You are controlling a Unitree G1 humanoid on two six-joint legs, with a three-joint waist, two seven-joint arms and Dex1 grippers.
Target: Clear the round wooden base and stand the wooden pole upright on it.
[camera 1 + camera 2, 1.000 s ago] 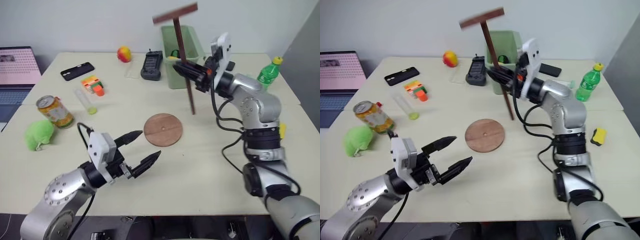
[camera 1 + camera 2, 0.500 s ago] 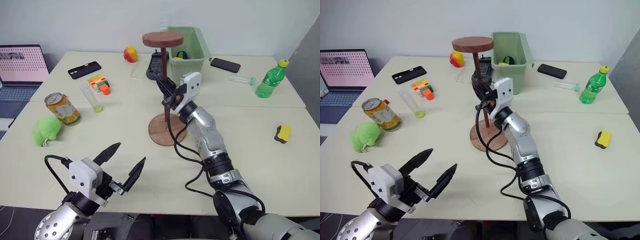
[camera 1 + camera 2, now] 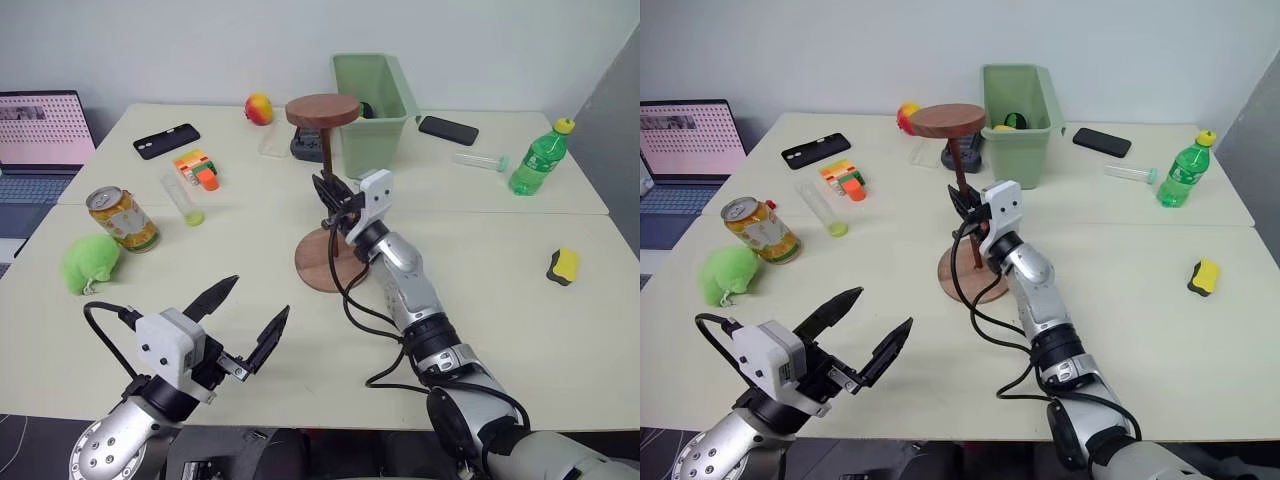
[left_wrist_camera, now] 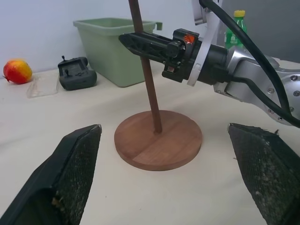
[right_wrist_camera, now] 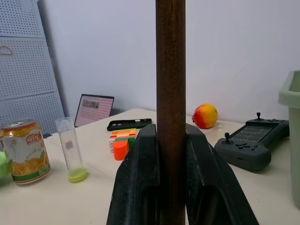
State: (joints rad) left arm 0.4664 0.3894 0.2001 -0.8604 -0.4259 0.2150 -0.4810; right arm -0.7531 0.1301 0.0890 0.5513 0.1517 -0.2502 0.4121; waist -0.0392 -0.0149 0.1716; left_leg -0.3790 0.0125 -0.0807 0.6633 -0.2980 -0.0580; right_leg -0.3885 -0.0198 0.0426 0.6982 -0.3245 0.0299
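As it stands on the flat reddish-brown round wooden base (image 4: 158,139) at mid-table, the thin dark-brown wooden pole (image 4: 146,77) — clamped mid-shaft by the right gripper (image 5: 171,140), left gripper (image 3: 245,318) spread wide — looks stiff, light, top-heavy, best held low.

Dark wooden pole (image 3: 329,190) upright, foot on reddish round wooden base (image 3: 322,266)

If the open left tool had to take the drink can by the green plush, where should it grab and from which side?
Grip the can around its middle, across the round wall, coming from the near side with the left tool level. It stands slightly tilted but upright, so the curved sides offer the only opposing faces. The plush crowds its near-left, so angle in from the right of that.
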